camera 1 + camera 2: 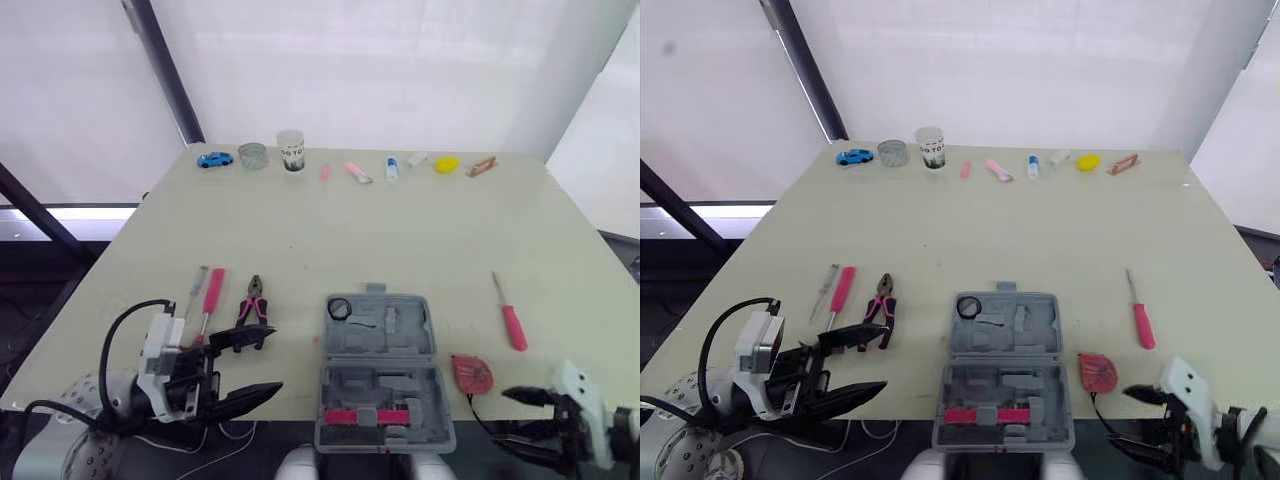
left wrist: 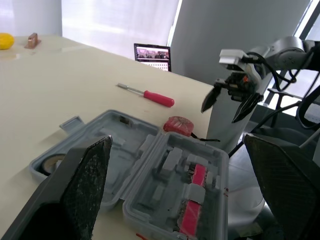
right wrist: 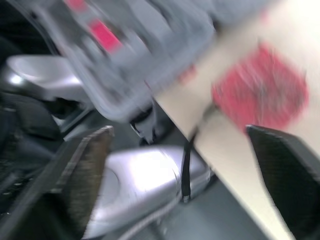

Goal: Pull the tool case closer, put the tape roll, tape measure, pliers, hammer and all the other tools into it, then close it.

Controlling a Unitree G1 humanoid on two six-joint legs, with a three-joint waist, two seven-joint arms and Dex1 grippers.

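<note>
The pale bench took up most of the head views. The grey tool case lay open at the middle of its near edge, both halves flat, and the near half held a pink-handled tool that could not be identified.

The left hand hung at the near left edge with its two black fingers spread wide and nothing between them. Its upper finger was close to the pliers' handle ends; whether they touched could not be told. The right hand sat off the near right corner, fingers also apart and empty, just short of the tape measure.

A red-handled screwdriver lay right of the case, well apart from it. Left of the case lay the pliers, then a pink-handled hammer, with a thin metal tool just beside it.

The red tape measure lay just right of the case near the edge, its dark cord trailing off the bench. The black tape roll sat in the far left corner of the case's far half.

Along the far edge stood a row of small things, among them a blue toy car, a paper cup and a yellow object.
</note>
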